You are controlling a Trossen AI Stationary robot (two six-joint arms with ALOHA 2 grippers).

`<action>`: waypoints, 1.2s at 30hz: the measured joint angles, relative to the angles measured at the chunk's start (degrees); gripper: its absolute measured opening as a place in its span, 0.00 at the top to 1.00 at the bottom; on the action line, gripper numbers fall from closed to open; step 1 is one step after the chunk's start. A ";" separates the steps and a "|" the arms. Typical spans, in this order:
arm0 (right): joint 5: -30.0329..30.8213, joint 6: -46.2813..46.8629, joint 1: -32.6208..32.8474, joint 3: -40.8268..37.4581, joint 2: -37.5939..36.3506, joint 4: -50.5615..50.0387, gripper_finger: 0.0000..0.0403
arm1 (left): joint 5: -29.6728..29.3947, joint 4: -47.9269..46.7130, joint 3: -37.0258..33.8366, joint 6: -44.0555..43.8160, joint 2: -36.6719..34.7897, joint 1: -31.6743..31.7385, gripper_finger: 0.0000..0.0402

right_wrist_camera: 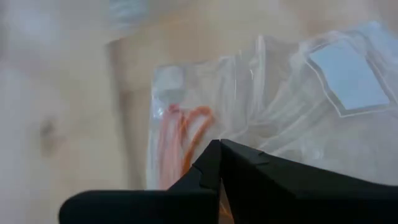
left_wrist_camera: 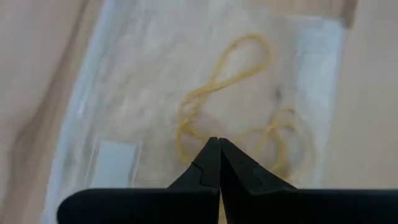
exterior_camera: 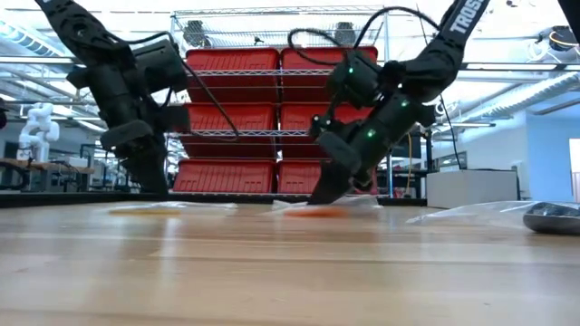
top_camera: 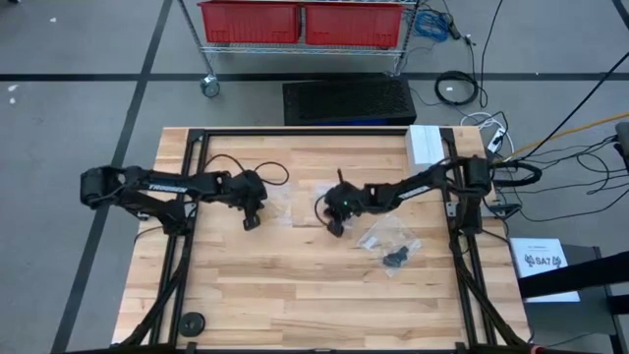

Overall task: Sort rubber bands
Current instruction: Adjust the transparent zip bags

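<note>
Pale tan thin rubber bands [left_wrist_camera: 249,106] lie in a clear plastic bag [left_wrist_camera: 124,74] on the wooden bench [top_camera: 295,285], left hand [left_wrist_camera: 219,144] pressed together just over them. Orange thin rubber bands [right_wrist_camera: 186,134] sit in another clear bag [right_wrist_camera: 267,93] mid-bench, right hand [right_wrist_camera: 219,146] pressed together at its edge; whether either hand pinches anything, cannot tell.

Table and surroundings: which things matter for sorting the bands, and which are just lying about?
For the job:
- tan bands in a clear bag
- orange bands in a second bag
- black bands in a third bag
- left gripper, right gripper

Lying about:
- white box
- black disc
- red bins
</note>
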 joint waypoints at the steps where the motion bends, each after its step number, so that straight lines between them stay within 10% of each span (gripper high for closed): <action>1: -0.29 -0.61 1.05 0.00 0.00 0.01 1.00 | 0.03 0.33 0.00 0.06 0.00 -0.51 1.00; 10: 3.58 -1.65 4.42 1.20 -6.16 1.11 1.00 | 0.29 5.54 0.08 -1.03 2.24 -1.78 1.00; 26: 4.78 17.03 18.59 0.92 -24.24 -50.53 1.00 | 3.35 5.43 0.13 -3.02 6.27 -10.26 1.00; 36: 4.51 20.74 20.24 -8.99 -24.17 -41.12 1.00 | 1.04 5.16 -0.04 -6.12 4.76 -13.63 1.00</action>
